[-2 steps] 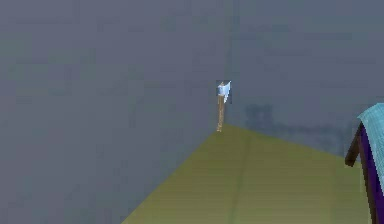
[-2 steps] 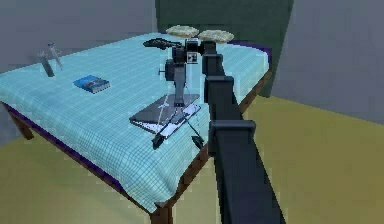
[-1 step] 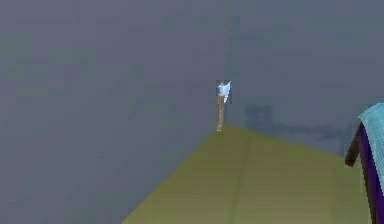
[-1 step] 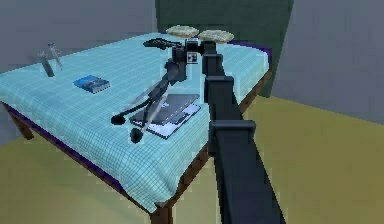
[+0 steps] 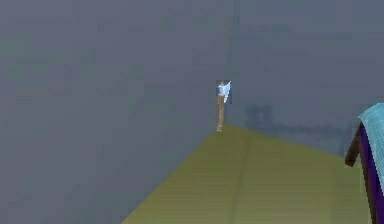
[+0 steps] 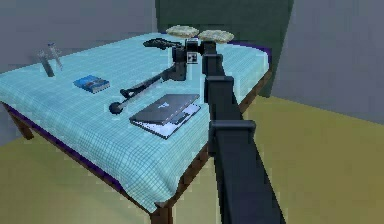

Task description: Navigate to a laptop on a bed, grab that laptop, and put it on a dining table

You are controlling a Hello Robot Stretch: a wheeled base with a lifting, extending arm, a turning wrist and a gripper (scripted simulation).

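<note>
A grey laptop (image 6: 166,111) lies partly open on a bed (image 6: 70,115) with a light blue checked cover, near the bed's right edge in the arm side view. My arm (image 6: 228,130) rises from the bottom edge and reaches out over the bed. At its far end the dark gripper (image 6: 135,95) slants down to the left, its thin fingers (image 6: 150,84) ending just left of the laptop. The bed cover lies right behind the gripper, so I cannot tell whether it holds anything or touches the laptop.
On the bed also lie a blue book (image 6: 92,84), a clear bottle (image 6: 50,58), a small dark object (image 6: 155,42) and pillows (image 6: 200,33). In the forward view an axe (image 5: 222,104) leans in a grey wall corner on olive floor, the bed corner (image 5: 371,150) at right.
</note>
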